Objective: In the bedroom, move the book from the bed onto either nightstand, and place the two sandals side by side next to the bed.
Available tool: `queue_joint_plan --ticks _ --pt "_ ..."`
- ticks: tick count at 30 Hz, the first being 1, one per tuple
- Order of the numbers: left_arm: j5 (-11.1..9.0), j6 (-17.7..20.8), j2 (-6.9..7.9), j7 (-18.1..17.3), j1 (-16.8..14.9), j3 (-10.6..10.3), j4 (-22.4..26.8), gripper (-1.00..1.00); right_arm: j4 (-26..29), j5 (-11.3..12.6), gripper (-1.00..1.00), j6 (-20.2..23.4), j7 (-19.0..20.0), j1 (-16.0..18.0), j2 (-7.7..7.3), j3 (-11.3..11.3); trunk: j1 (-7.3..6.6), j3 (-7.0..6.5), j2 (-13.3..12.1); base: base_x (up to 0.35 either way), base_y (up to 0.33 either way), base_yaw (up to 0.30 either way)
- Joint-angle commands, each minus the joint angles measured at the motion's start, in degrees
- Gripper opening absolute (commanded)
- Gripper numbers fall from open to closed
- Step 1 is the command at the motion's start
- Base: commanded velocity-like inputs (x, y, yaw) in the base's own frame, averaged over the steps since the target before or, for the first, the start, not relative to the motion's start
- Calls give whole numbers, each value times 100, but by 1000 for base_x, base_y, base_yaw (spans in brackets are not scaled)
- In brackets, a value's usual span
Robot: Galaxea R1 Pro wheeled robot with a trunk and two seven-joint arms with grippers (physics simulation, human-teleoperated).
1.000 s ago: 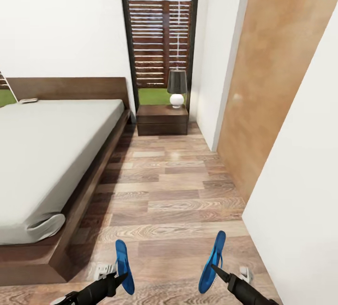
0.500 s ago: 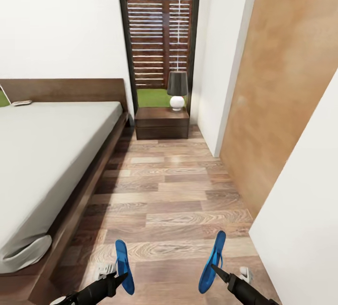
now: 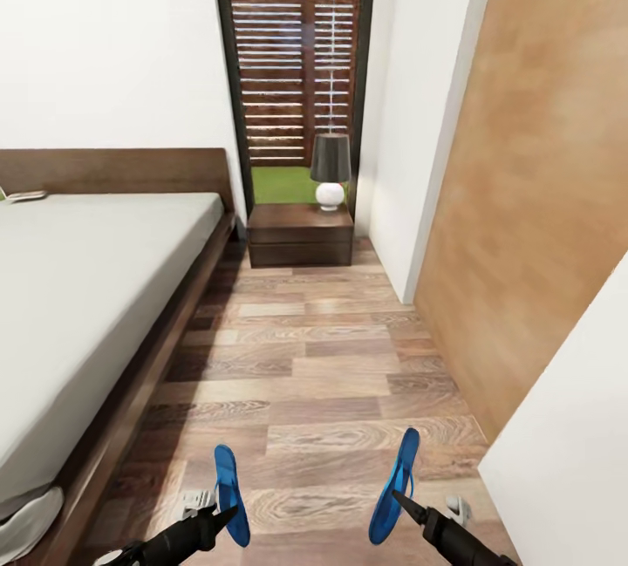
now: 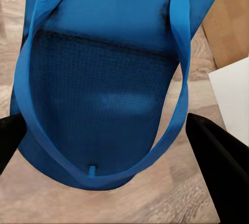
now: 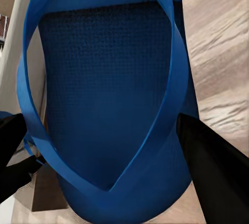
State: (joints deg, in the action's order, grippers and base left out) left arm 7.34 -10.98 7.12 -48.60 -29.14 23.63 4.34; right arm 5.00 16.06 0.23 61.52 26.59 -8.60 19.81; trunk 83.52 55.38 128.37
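Head view, low at 7 o'clock: left gripper clamped on left sandal, sole held on edge and clear of the wood floor, presumably for carrying to the bedside; at 5 o'clock, right gripper gripping right sandal likewise upright; bed along the 9 o'clock side, a small flat item, likely the book, lying on the mattress by the headboard at 10 o'clock; nightstand at 12 o'clock bearing a lamp, beside the window. Against the earlier head frames: bed foot has slid off toward 8 o'clock and nightstand sits slightly lower, a camera shift consistent with the base rolling forward; sandals unchanged in the grippers. Left wrist view: left sandal pinched between dark fingers, strap looping toward the lens. Right wrist view: right sandal held the same way between fingers
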Motion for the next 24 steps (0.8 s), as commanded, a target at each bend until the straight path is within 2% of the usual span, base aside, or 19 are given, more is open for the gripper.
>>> queue_joint_plan --ticks 1,24 --pt "57 -36 0 -8 -4 51 -3 -100 -5 19 -100 3 18 4 -1 5 2 5 2 326 0 0" --pt "57 -36 0 -9 -4 51 -4 -100 -4 20 -100 3 19 4 -1 5 2 5 2 326 0 0"
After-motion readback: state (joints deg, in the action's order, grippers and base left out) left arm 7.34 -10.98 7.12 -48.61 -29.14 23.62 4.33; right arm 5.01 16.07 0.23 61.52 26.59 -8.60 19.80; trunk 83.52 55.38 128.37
